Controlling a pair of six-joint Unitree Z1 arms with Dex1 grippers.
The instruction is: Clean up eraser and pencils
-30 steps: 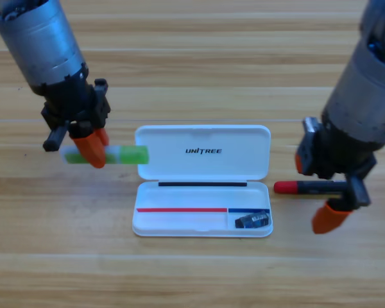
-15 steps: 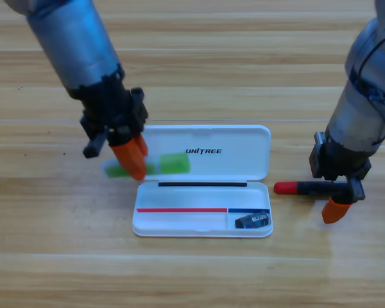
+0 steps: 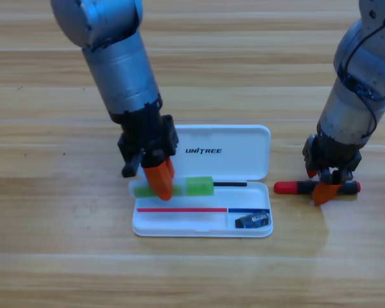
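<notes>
Over the rear left part of the white case (image 3: 202,228), the green pencil (image 3: 199,186) is gripped near its middle by the left gripper (image 3: 159,181) and held level along the case's length. Within the small right-hand compartment of the case, the eraser (image 3: 252,221) is seen lying flat. Right of the case, on the wooden table (image 3: 64,256), the red and black pencil (image 3: 295,187) is straddled by the right gripper (image 3: 325,190), whose jaw opening cannot be told.

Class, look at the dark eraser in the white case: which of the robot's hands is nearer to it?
The right hand, but only narrowly. It is down on the red and black marker, just right of the case. The left hand holds the green pencil over the case, up-left of the eraser.
</notes>
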